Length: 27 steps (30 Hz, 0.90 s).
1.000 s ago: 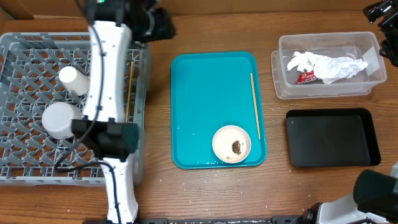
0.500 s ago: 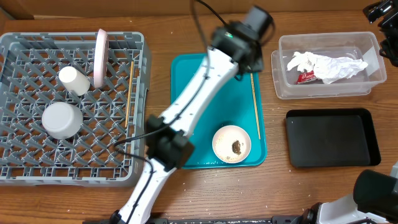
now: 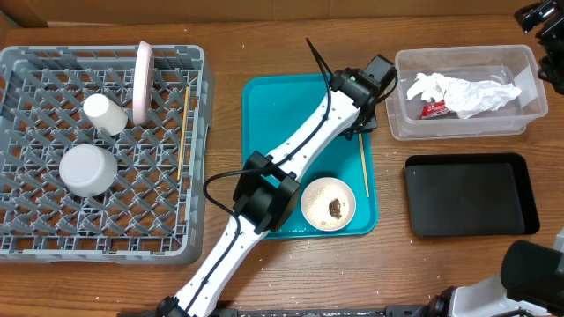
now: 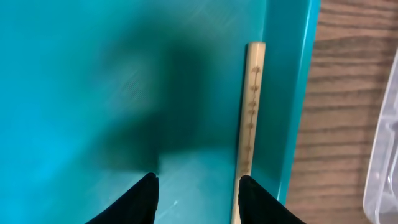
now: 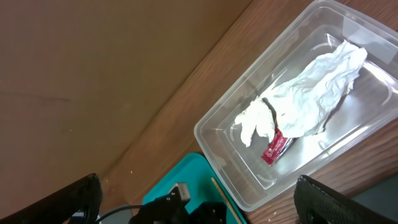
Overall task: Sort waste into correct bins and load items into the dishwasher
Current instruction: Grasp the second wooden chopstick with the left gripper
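Seen from above, a wooden table [image 3: 225, 53] holds a grey dish rack [image 3: 106, 251] at the left, a teal tray [image 3: 273, 132] in the middle, and a clear tub [image 3: 529, 110] with a black tray [image 3: 471, 194] below it at the right. The left arm reaches from the bottom edge diagonally up across the teal tray, and the left gripper [image 3: 366, 106] hangs over the tray's upper right corner. In the left wrist view the left gripper [image 4: 198, 196] has its two dark fingers spread apart and holds nothing. A chopstick [image 4: 252, 112] lies flat on the tray along the right rim, and its shaft runs just past the right-hand finger [image 4: 252, 199]. From overhead, the lower part of that chopstick [image 3: 363, 167] shows below the gripper. A small bowl [image 3: 315, 198] near the tray's bottom right corner holds a brown lump [image 3: 336, 209]. In the rack lie a white cup [image 3: 104, 113], an upturned bowl [image 3: 86, 169], a pink plate [image 3: 142, 81] standing on edge, and a second chopstick [image 3: 182, 132] near the right wall. The tub holds crumpled white paper [image 3: 463, 92] and a red wrapper [image 3: 432, 108]. The black tray is bare. In the right wrist view the right gripper [image 5: 198, 183] is spread wide and empty, looking down on the tub.
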Each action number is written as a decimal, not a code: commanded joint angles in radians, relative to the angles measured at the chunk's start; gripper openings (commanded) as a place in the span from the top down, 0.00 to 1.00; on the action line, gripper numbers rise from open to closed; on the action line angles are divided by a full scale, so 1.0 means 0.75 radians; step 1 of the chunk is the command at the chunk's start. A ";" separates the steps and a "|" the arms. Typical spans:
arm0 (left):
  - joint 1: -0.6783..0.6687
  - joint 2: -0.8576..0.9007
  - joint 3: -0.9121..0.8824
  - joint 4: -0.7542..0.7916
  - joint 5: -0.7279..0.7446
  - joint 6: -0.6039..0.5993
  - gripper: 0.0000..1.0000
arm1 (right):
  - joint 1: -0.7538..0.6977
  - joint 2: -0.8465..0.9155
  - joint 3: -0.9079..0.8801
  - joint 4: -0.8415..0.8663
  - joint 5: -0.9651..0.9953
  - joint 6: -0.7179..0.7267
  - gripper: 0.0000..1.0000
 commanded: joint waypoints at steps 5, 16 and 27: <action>0.003 0.032 0.002 0.053 -0.012 -0.030 0.57 | -0.003 -0.035 0.006 0.008 -0.012 0.006 0.00; -0.013 0.065 0.001 0.098 -0.014 0.107 0.59 | -0.003 -0.035 0.006 0.008 -0.012 0.006 0.00; -0.020 0.108 0.003 0.077 -0.055 0.159 0.96 | -0.003 -0.035 0.006 0.008 -0.012 0.006 0.00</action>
